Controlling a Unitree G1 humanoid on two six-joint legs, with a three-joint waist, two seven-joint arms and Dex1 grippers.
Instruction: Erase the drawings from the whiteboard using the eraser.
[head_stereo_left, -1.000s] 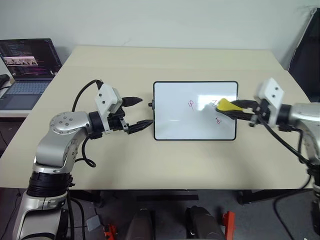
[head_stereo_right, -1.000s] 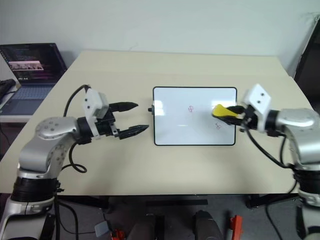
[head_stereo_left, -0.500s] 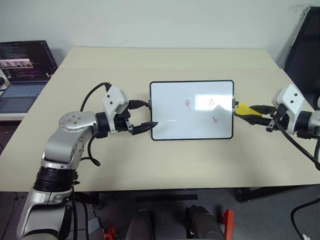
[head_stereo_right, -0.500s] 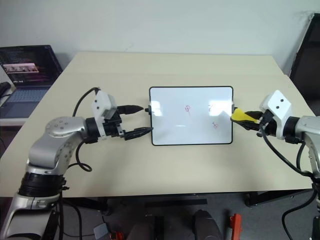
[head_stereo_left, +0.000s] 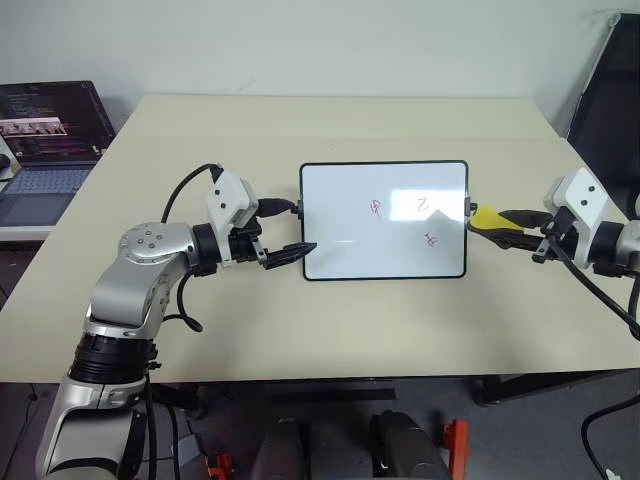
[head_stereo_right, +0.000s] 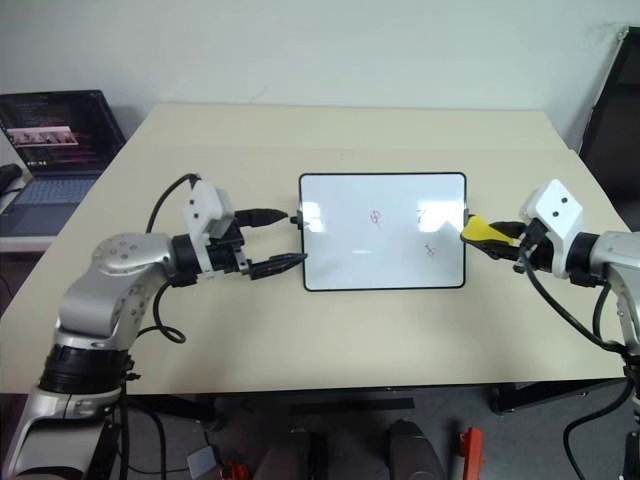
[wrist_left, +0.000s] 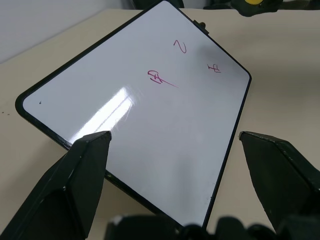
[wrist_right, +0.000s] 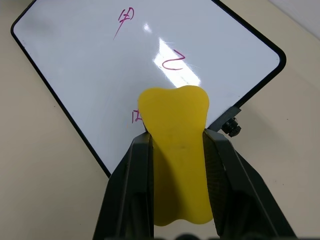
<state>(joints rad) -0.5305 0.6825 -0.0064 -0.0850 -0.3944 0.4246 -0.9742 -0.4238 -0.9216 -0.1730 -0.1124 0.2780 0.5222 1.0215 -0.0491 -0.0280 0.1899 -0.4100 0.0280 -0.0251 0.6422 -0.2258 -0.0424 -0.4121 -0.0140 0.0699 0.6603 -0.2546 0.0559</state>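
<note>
Left eye view puts the whiteboard (head_stereo_left: 384, 220) flat at the middle of the table (head_stereo_left: 330, 310), long axis running 9 o'clock to 3 o'clock, with a black knob on each short side. The drawings (head_stereo_left: 428, 239) are 3 small red squiggles, all in the board's 3 o'clock half: 1 near the centre, 1 toward the 2 o'clock corner, 1 lower toward 4 o'clock.

The right gripper (head_stereo_left: 502, 221) is clamped on the eraser (head_stereo_left: 487, 217), the yellow block sticking out past the fingertips. It sits just off the board's 3 o'clock edge, beside the knob there, and points toward 9 o'clock across the board. From the eraser, the squiggles lie straight ahead along that line, the nearest 2 only a short way in, so this arm is much the nearer to the work. In the right wrist view the eraser's tip overlaps the board's edge area, but whether it is touching the surface I cannot tell.

The left gripper (head_stereo_left: 290, 230) stands with jaws spread at the board's 9 o'clock edge, 1 finger up by the knob and 1 at the lower corner. It looks set to steady the board.
</note>
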